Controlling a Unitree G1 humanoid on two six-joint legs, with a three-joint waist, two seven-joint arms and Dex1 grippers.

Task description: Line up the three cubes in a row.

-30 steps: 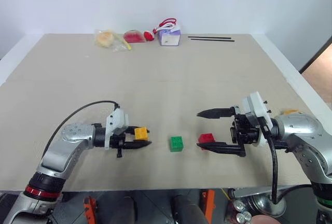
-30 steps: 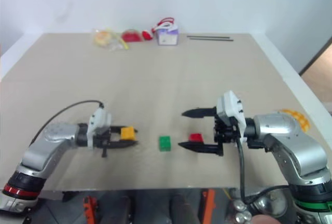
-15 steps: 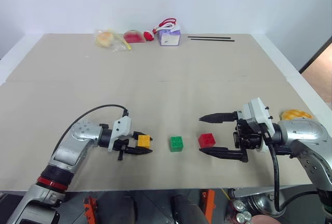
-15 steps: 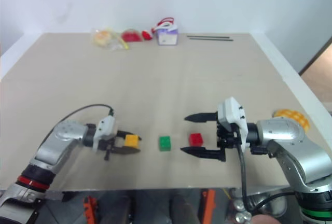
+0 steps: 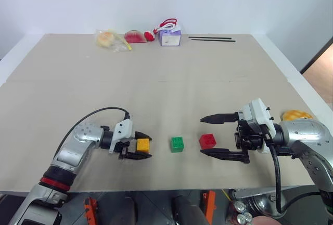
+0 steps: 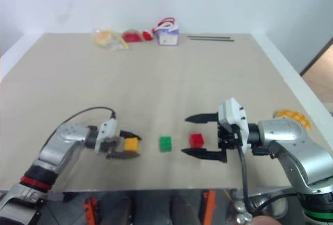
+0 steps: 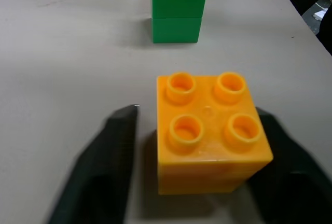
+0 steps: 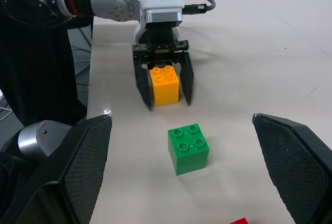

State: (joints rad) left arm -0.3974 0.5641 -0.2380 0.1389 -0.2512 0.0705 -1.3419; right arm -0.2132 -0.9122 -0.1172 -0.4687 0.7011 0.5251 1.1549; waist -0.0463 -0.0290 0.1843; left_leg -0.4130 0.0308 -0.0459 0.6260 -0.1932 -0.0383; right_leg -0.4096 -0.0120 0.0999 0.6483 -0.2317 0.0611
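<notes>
My left gripper (image 5: 144, 147) sits low at the near left of the table, its black fingers parted with visible gaps on either side of the small yellow-orange studded plastic block (image 5: 142, 145), which rests on the surface between them. The block is let go, not held. To its right, a little apart, stands the small green studded plastic block (image 5: 177, 144), and just right of that the small red studded plastic block (image 5: 207, 140). All three lie roughly along one line across the near edge, though the yellow-orange one looks to stand a shade farther from the green than the red does.

My right gripper (image 5: 214, 135) hangs with its fingers spread wide, holding nothing, the red block just beside its tips.

The risk, as I judge it, is in pulling out. If my left fingers drag sideways or catch a corner as I back away, the yellow-orange block will twist or slide off the line. Likewise a careless sweep of my right fingers could nudge the red block into the green one.

The surface is a flat beige tabletop (image 5: 166, 84), matte, so a block should stay where it is set. At the far edge sit a purple-and-white small carton (image 5: 170, 36), a few wrapped toy foods (image 5: 110, 39) and two thin black rods (image 5: 212, 39), against a plain white wall.
</notes>
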